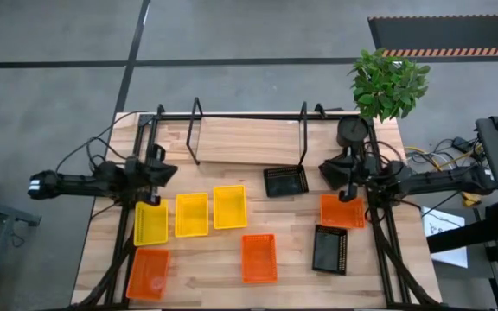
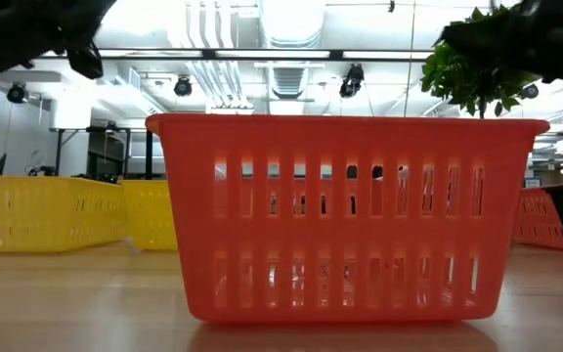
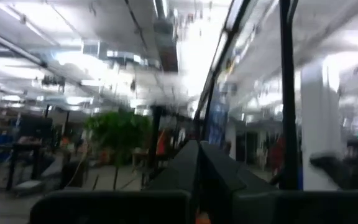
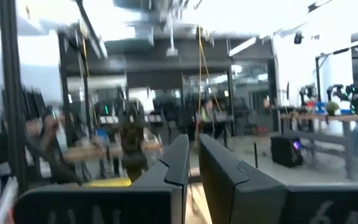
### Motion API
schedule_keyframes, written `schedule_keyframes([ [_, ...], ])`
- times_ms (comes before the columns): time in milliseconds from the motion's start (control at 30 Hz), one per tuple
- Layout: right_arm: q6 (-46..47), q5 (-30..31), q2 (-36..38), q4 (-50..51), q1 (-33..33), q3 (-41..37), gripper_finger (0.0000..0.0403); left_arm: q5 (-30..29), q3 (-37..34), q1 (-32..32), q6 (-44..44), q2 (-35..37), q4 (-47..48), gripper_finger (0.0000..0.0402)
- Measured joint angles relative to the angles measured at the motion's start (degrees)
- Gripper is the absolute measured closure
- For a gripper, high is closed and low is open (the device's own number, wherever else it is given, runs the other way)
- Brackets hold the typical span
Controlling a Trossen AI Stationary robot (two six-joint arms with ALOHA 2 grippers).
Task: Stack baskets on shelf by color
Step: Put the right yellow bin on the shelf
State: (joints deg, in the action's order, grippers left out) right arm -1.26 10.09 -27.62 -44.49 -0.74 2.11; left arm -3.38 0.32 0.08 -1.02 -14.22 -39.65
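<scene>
Several baskets lie on the wooden table. Three yellow ones (image 1: 191,214) sit side by side left of centre. Orange ones rest at the near left corner (image 1: 149,272), near centre (image 1: 259,257) (image 2: 345,220) and at the right (image 1: 341,211). One black basket (image 1: 285,181) lies under the shelf's right end, another (image 1: 330,249) nearer. The wooden shelf with black wire ends stands at the middle of the far edge. My left gripper (image 1: 167,173) (image 3: 197,155) hovers shut above the yellow baskets' far-left end. My right gripper (image 1: 328,169) (image 4: 193,152) hovers beside the right orange basket, fingers slightly apart. Both hold nothing.
A potted plant (image 1: 390,82) in a round dark pot (image 1: 353,131) stands at the far right corner, close to my right arm. Black arm frames run along both table sides. Bare wood shows under the shelf (image 1: 240,142) and along the near edge.
</scene>
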Motion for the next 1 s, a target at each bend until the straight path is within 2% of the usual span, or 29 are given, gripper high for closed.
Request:
schedule_keyframes([
  [167, -3.1, 0.0, -9.6, -0.8, 2.1, 6.5, 0.0375, -0.9, 0.0, 0.0, 1.4, -2.2, -3.8, 0.0402],
  [400, -11.8, 0.9, -22.7, -0.8, 10.1, 16.6, 0.0375, -1.1, 0.0, 0.0, 1.4, -2.6, -5.8, 0.0402],
  [633, -12.3, 7.8, -34.1, 3.4, 17.6, 26.6, 0.0375, -1.1, 0.0, -0.1, -1.2, -2.2, -6.6, 0.0402],
  [767, -7.8, 10.5, -38.6, 12.6, 19.8, 34.2, 0.0375, -1.0, 0.0, -0.1, -5.6, -2.2, -6.6, 0.0402],
  [1000, 1.2, 14.4, -45.5, 35.1, 21.1, 50.2, 0.0375, -1.2, 0.0, -0.1, -6.1, -2.1, -9.6, 0.0402],
])
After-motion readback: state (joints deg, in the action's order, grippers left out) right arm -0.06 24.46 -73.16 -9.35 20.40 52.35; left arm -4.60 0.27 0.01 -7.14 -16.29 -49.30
